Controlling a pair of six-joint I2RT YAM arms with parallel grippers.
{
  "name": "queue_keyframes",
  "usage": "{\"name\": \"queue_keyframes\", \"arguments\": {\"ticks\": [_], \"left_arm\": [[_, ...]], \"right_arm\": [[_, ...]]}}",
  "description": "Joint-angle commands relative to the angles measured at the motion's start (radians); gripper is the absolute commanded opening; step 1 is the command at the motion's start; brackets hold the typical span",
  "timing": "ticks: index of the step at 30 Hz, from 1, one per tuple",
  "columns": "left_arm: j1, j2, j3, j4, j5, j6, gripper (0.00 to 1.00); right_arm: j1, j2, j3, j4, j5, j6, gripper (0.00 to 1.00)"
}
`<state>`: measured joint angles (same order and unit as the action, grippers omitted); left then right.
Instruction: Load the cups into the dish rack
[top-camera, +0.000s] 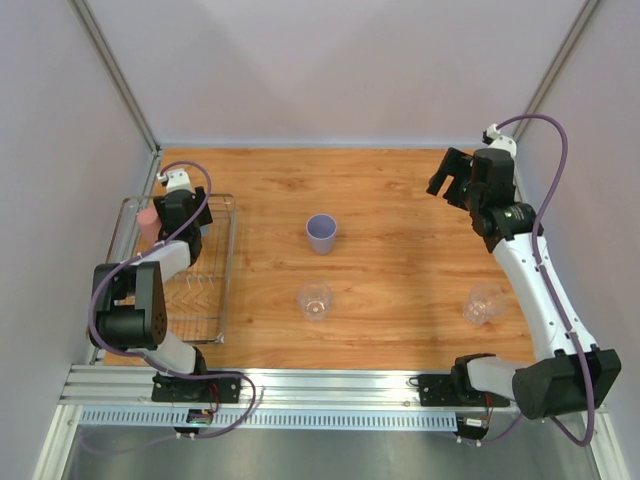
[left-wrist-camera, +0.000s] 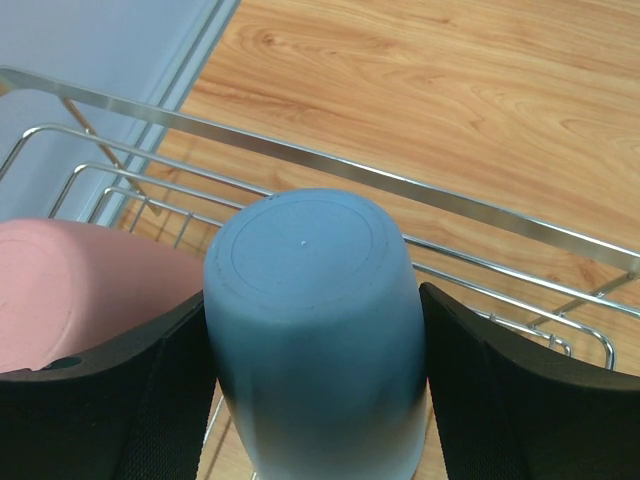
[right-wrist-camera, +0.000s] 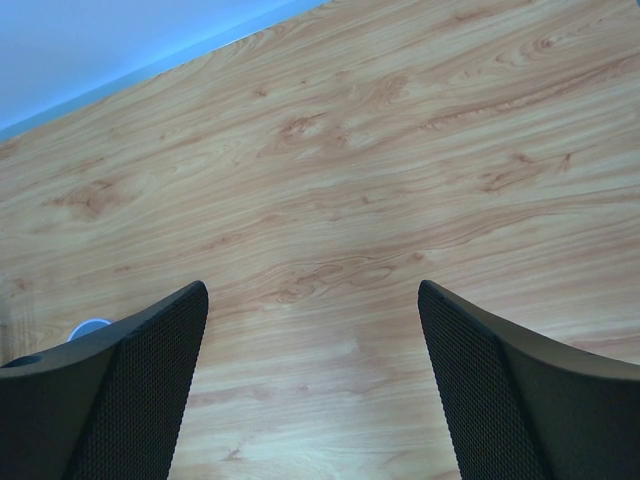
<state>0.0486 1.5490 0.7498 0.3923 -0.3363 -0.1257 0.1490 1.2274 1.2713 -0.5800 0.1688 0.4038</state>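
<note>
My left end effector grips a blue cup by its sides, bottom up, over the far end of the wire dish rack on the left side of the bench. The cup fills the whole gap between the two black fingers. A pink cup sits in the rack's far left corner, just beside the blue one and partly hidden behind my left finger. Whether the blue cup's mouth has reached the wires I cannot tell from the wrist view. My right end effector hangs over the far right of the bench, spread wide with only bare wood between its fingers. Three cups stand out on the bench, well apart from the rack: a lavender cup near the middle, a clear cup just nearer than it, and a second clear cup close beside my right arm.
</note>
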Motion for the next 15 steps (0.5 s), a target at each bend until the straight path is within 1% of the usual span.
{"name": "queue_keyframes", "arguments": {"ticks": [1,8,12,15], "left_arm": [[0.005,0.008,0.003,0.076,0.023,0.015,0.43],[0.005,0.019,0.008,0.103,0.008,0.029,0.51],[0.005,0.026,0.017,0.099,0.011,0.029,0.6],[0.005,0.033,0.019,0.089,0.019,0.028,0.62]], "right_arm": [[-0.003,0.007,0.03,0.035,-0.015,0.007,0.88],[-0.005,0.015,0.037,0.034,-0.023,0.0,0.88],[-0.005,0.018,0.039,0.034,-0.029,-0.002,0.88],[-0.005,0.02,0.04,0.037,-0.029,-0.006,0.88]]}}
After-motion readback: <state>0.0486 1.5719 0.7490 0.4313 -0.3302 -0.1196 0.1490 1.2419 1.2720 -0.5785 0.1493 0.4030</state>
